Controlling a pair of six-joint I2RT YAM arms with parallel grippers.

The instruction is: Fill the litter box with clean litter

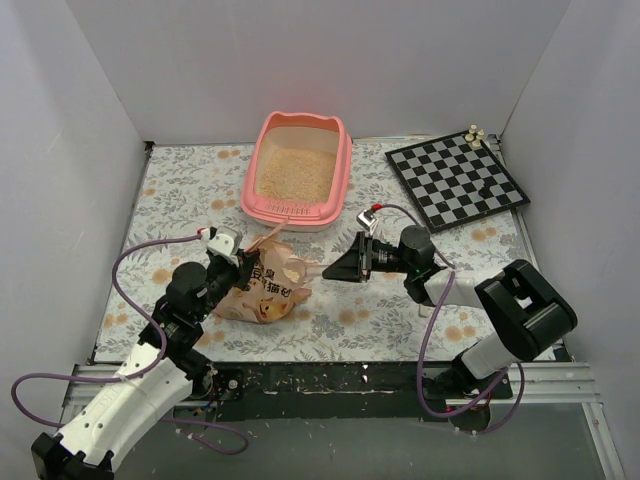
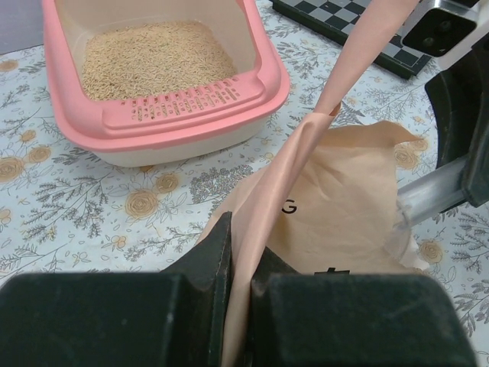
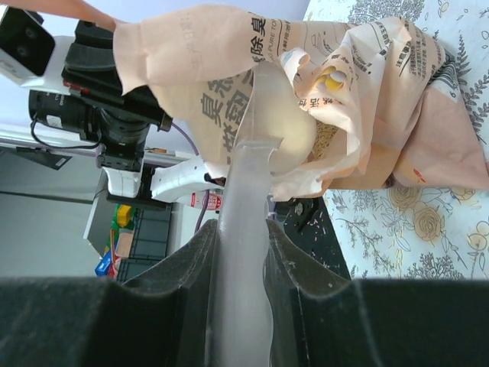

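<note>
The pink litter box (image 1: 340,185) stands at the back centre with a layer of pale beige clean litter (image 1: 296,172) inside. In the left wrist view the litter (image 2: 153,57) lies behind the box's slotted ledge (image 2: 187,103). An orange-tan litter bag (image 1: 265,285) lies in front of the box. My left gripper (image 1: 243,268) is shut on the bag's upper edge (image 2: 336,84) and holds it up. My right gripper (image 1: 345,268) is shut on the handle of a clear scoop (image 3: 248,191), whose bowl sits inside the bag's mouth (image 3: 321,115).
A black-and-white chessboard (image 1: 456,180) lies at the back right, with small pale pieces (image 1: 474,134) at its far corner. A floral cloth (image 1: 180,190) covers the table. White walls close in the left, back and right sides.
</note>
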